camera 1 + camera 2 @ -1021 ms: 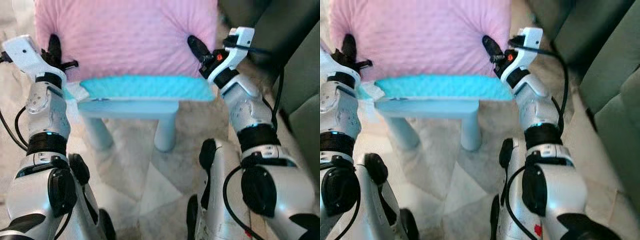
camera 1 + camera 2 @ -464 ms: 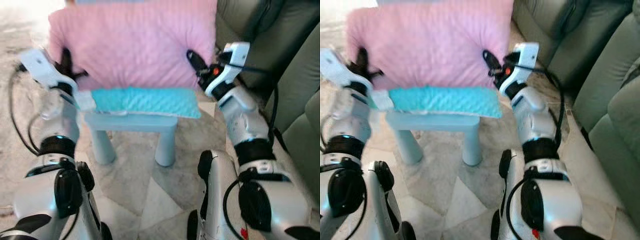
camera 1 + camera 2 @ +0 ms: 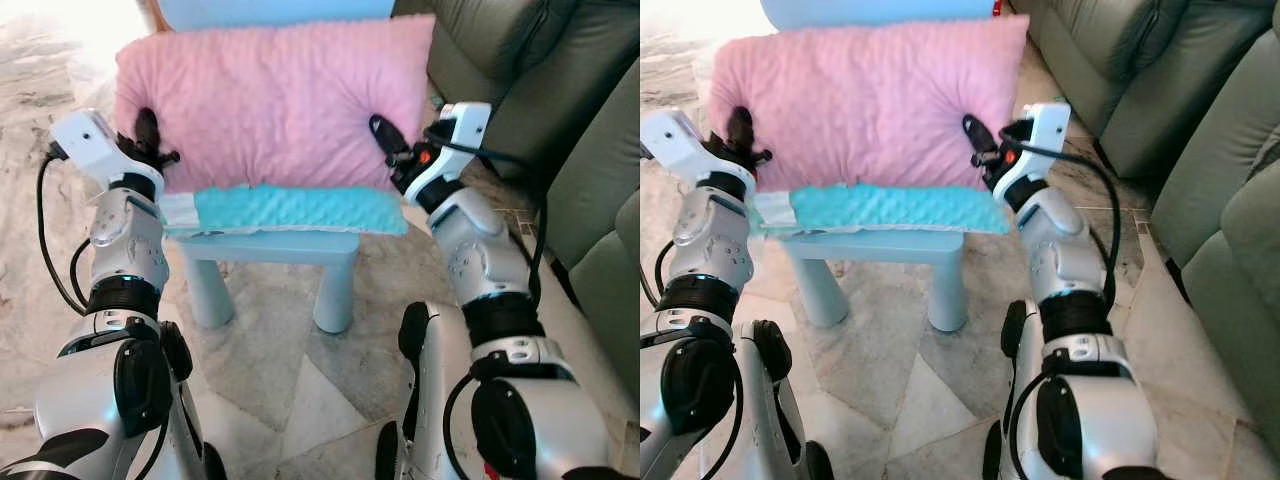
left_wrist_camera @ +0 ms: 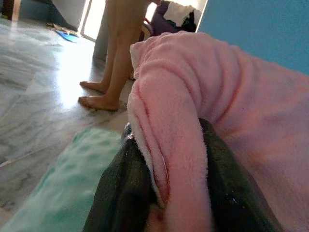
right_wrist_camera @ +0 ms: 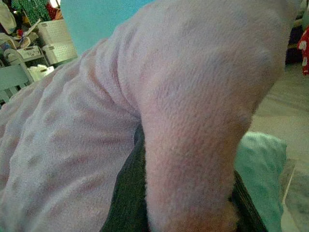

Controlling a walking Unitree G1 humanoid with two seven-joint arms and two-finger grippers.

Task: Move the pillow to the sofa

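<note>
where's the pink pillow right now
In the left eye view the pink pillow sits centre, pinched at each end by the left gripper and right gripper, just above the turquoise cushion on the small blue table.

We count one pink pillow [image 3: 275, 105], and under it one turquoise cushion [image 3: 295, 208] lying on one light blue stool [image 3: 270, 250]. Of that stool we can see two legs [image 3: 333, 295]; any others are hidden. We count two grippers, the left gripper [image 3: 148, 135] and the right gripper [image 3: 385, 135], each pinching a fold of the pillow, so two grips on one pillow. We count one green sofa [image 3: 560, 110], with several seat and back sections we cannot number with certainty. In the left wrist view we count one person [image 4: 118, 48], seen as two bare legs and two feet.
</note>
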